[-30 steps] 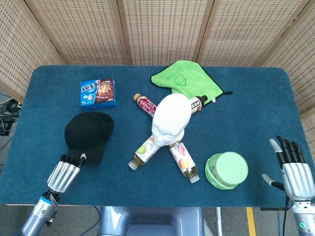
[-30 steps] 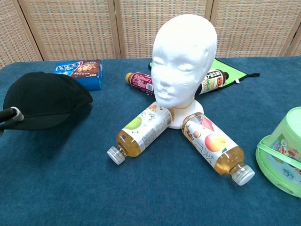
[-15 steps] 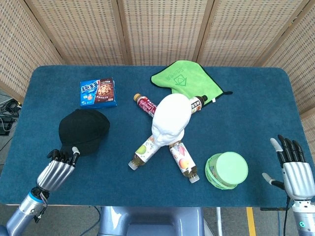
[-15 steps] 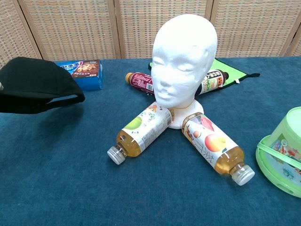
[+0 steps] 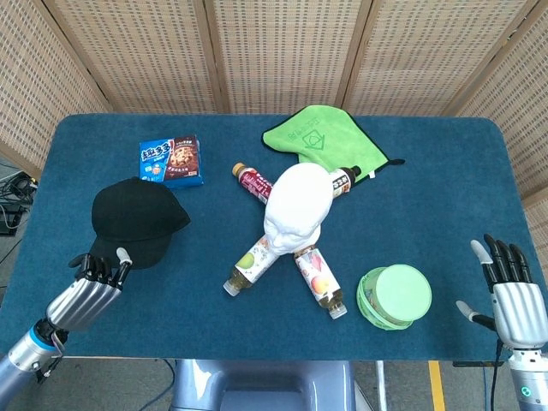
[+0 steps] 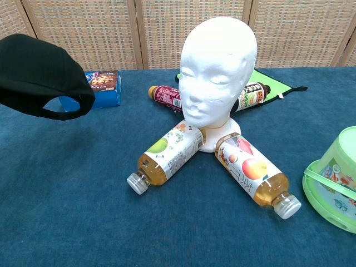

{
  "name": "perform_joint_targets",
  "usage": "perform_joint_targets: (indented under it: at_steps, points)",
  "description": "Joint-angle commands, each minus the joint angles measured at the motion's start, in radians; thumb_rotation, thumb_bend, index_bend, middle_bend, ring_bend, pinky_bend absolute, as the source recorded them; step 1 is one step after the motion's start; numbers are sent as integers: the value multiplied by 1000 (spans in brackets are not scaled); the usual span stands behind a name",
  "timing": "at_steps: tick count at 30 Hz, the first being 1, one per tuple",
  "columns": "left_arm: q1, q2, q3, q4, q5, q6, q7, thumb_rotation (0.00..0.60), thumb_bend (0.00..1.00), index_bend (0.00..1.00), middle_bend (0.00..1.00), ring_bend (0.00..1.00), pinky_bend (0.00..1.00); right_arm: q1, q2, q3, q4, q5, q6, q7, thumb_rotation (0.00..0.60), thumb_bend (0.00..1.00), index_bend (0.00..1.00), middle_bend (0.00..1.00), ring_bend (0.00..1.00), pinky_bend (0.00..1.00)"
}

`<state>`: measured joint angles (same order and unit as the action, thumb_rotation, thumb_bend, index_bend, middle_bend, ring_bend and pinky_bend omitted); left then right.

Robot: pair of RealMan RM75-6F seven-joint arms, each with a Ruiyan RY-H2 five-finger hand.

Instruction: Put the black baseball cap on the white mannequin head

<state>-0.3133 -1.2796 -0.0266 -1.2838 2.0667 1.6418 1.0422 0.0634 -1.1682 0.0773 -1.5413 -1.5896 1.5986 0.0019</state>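
The left hand [image 5: 90, 287] held one black baseball cap [image 5: 137, 221] up off the blue table [image 5: 445, 197], left of the one white mannequin head [image 5: 297, 208]. The right hand [image 5: 514, 295] was open and held nothing. Four bottles lay around the head. There was one cookie box [image 5: 171, 160], one green cloth [image 5: 318, 137] and one green tub [image 5: 394, 296]. Woven screens [image 5: 282, 51] stood behind.

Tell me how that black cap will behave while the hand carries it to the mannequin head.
Probably light and fairly stiff: the left hand holds the black cap up by its brim edge alone, yet the crown keeps a rounded dome. Its open back strap hangs loose and might catch on the white mannequin head, which could tip on its small base.
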Motion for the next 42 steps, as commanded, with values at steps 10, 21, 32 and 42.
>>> perform_joint_targets:
  at_steps: [10,21,32,42]
  points:
    - [-84,94,-117,-88,-19,-29,-1,600,668,909,744,813,694,2,-9,3,11,-1,3,9,600,28,0,0,0,0]
    - [-220,139,-244,-149,-78,-139,-33,600,659,907,742,813,684,9,-8,10,24,18,-15,39,600,27,0,0,0,0]
    - [-383,131,-346,-238,-151,-322,15,600,654,905,741,813,682,15,-3,22,39,51,-39,75,600,27,0,0,0,0]
    - [-527,82,-394,-330,-197,-507,164,600,650,904,741,813,682,17,4,30,56,73,-51,125,600,27,0,0,0,0]
